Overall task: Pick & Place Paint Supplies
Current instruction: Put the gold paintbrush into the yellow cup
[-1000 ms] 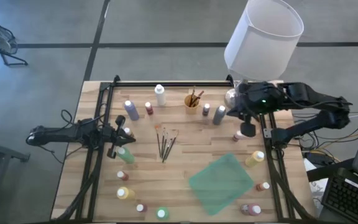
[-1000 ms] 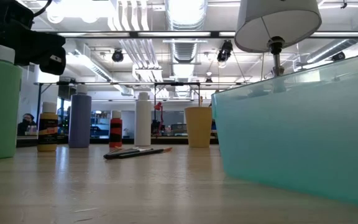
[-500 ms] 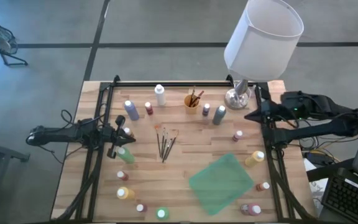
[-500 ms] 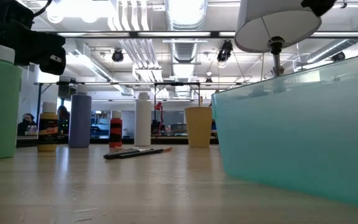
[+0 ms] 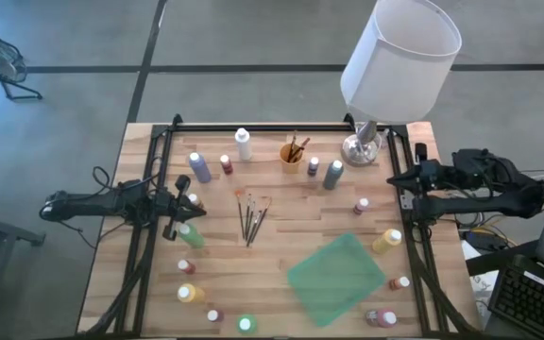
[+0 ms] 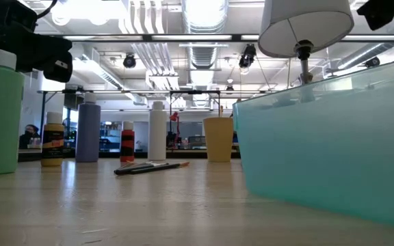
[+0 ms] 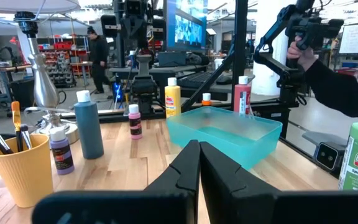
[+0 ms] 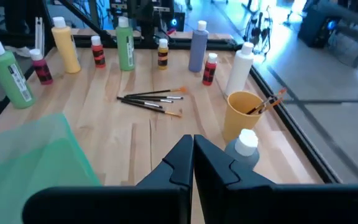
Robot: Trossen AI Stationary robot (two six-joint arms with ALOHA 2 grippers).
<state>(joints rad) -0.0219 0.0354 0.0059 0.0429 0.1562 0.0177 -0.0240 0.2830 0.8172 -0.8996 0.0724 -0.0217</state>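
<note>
Several small paint bottles stand around the wooden table (image 5: 281,203), among them a white one (image 5: 244,144), a lavender one (image 5: 199,167), a green one (image 5: 190,235) and a yellow one (image 5: 386,241). Thin brushes (image 5: 251,215) lie flat near the middle, and more stand in a yellow cup (image 5: 292,154). My left gripper (image 5: 179,203) is shut and empty at the left rail, pointing level over the table (image 7: 199,155). My right gripper (image 5: 392,177) is shut and empty at the right rail (image 8: 192,149). It points slightly down toward the cup.
A teal tray (image 5: 336,277) sits on the near right part of the table. A lamp with a white shade (image 5: 399,57) and a silver base (image 5: 359,148) stands at the far right corner. Black rails run along both sides. People and equipment show in the room beyond.
My right arm has folded back toward the table's right edge and sunk lower. Its gripper has drawn away from the lamp base to the right rail, tipping nearer to level and staying shut. Nothing on the table has moved.
</note>
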